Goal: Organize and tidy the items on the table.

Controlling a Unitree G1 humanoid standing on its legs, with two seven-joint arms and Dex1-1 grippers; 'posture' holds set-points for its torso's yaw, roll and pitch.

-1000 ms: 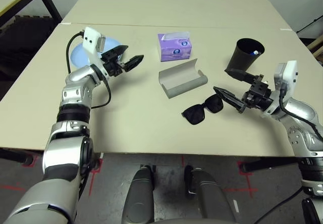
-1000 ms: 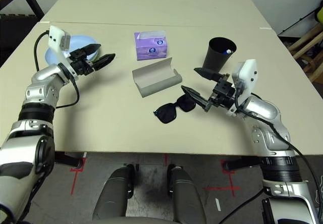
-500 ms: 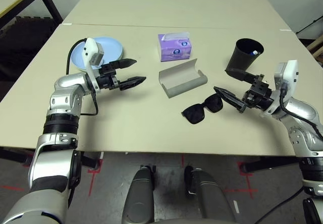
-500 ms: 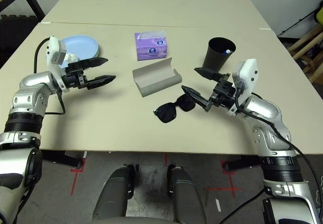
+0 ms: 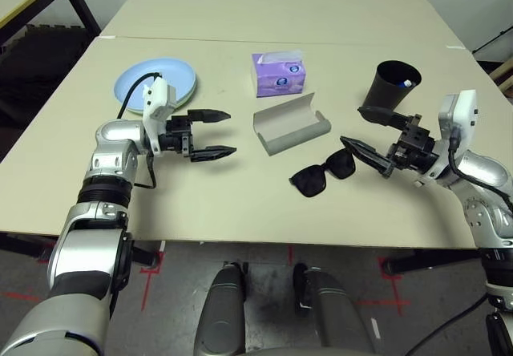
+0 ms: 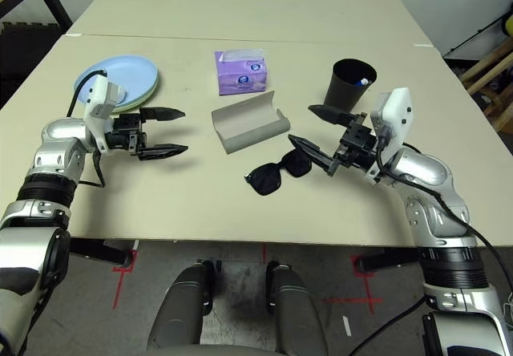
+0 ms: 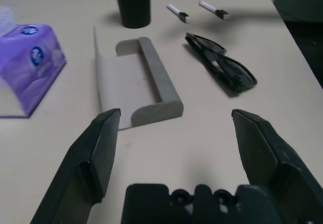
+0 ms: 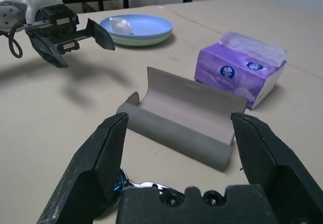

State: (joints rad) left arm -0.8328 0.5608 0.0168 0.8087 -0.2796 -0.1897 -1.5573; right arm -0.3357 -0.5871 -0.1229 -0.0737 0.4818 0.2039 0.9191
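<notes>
Pale desk [image 5: 240,196] below, both pincers gape empty: right pincer [image 5: 362,128] hovers just right of the sunglasses [image 5: 322,174], left pincer [image 5: 215,134] left of the open glasses case [image 5: 290,123]. Likely next: grasp sunglasses, lay them inside the case.

A smooth pale beige tabletop [image 5: 264,3] carries a light blue round plate [image 5: 132,83] stacked on a pale green one, upper left; a purple tissue box with blue-and-white emblems [image 5: 279,75]; a grey oblong glasses case [image 5: 288,125]; glossy black sunglasses [image 5: 321,173]; a matte black cup [image 5: 386,87], upper right.
</notes>
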